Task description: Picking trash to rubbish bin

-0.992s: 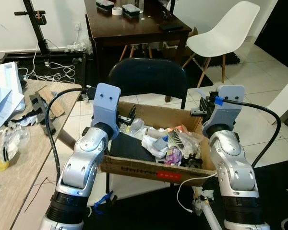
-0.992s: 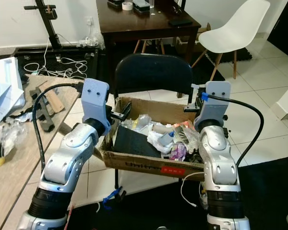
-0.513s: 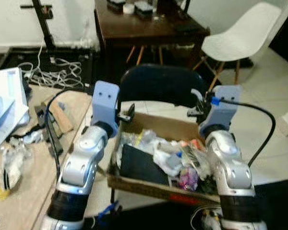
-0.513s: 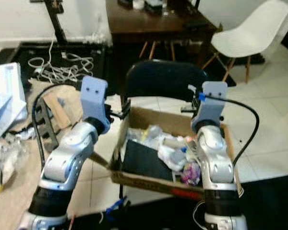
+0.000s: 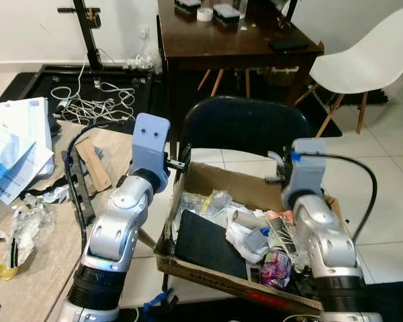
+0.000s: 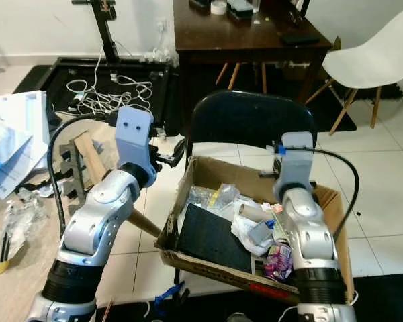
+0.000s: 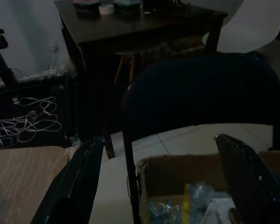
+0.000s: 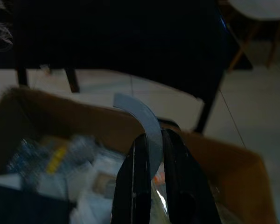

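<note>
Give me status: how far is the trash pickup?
Done: the box on the black chair already holds wrappers, a cardboard tube and a black sheet.
In hand: the right gripper is shut on a grey strip over the box, not yet dropped. The left gripper is open and empty at the box's corner.
Left: plastic and paper scraps on the table.
</note>
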Tool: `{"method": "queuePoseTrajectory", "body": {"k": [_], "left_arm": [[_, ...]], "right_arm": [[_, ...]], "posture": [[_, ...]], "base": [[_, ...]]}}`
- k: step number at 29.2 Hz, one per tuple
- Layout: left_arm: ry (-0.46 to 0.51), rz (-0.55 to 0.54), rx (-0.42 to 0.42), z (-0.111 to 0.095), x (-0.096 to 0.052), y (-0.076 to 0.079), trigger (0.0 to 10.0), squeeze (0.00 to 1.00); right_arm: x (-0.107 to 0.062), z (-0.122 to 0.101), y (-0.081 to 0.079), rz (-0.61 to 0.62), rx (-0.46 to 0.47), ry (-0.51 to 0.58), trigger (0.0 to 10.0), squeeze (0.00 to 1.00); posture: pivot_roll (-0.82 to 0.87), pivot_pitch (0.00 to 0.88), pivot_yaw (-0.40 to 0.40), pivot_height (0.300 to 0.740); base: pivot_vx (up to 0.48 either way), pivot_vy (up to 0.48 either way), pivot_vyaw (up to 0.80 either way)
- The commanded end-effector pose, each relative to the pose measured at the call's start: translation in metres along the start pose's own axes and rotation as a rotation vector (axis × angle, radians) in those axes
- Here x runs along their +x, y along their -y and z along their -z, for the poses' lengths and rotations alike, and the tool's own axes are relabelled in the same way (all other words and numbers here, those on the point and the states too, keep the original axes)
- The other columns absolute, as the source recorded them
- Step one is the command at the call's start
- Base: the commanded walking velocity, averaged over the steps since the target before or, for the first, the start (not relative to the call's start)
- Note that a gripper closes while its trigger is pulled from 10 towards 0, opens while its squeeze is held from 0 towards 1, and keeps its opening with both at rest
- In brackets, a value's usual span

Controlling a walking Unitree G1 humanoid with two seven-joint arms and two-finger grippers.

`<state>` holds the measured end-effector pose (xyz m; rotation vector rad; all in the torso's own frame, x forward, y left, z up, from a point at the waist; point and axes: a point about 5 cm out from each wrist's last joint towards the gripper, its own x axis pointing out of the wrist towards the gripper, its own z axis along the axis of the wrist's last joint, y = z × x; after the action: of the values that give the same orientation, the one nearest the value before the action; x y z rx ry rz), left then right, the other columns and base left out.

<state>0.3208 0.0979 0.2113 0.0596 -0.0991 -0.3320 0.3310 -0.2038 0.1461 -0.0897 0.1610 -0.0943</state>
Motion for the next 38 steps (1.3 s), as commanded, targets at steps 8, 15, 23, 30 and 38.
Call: {"method": "queuePoseTrajectory", "body": {"k": [8,15,23,30,38], "left_arm": [[-0.010,0.010,0.013,0.002,0.000,0.002,10.0,0.00],[-0.010,0.021,0.014,0.002,0.001,0.003,10.0,0.00],[-0.001,0.013,0.012,-0.001,0.003,0.001,10.0,0.00],[0.007,0.004,-0.018,-0.003,0.002,-0.003,10.0,0.00],[0.017,-0.004,-0.038,-0.006,0.001,-0.004,10.0,0.00]], "right_arm": [[0.001,0.023,0.038,0.163,0.032,-0.088,10.0,1.00],[0.003,0.015,0.046,0.220,0.000,-0.022,10.0,0.00],[0.005,-0.026,0.024,0.074,0.141,0.233,10.0,0.00],[0.002,-0.067,-0.011,-0.096,0.214,0.353,10.0,0.00],[-0.001,-0.075,-0.032,-0.170,0.231,0.369,10.0,0.00]], "posture": [[-0.02,0.156,0.001,0.740],[-0.02,0.153,0.007,0.740],[-0.01,0.152,0.019,0.740],[0.00,0.153,0.025,0.740],[0.01,0.156,0.021,0.740]], "base": [[0.000,0.000,0.00],[0.000,0.000,0.00],[0.000,0.000,0.00],[0.000,0.000,0.00],[-0.161,0.000,0.00]]}}
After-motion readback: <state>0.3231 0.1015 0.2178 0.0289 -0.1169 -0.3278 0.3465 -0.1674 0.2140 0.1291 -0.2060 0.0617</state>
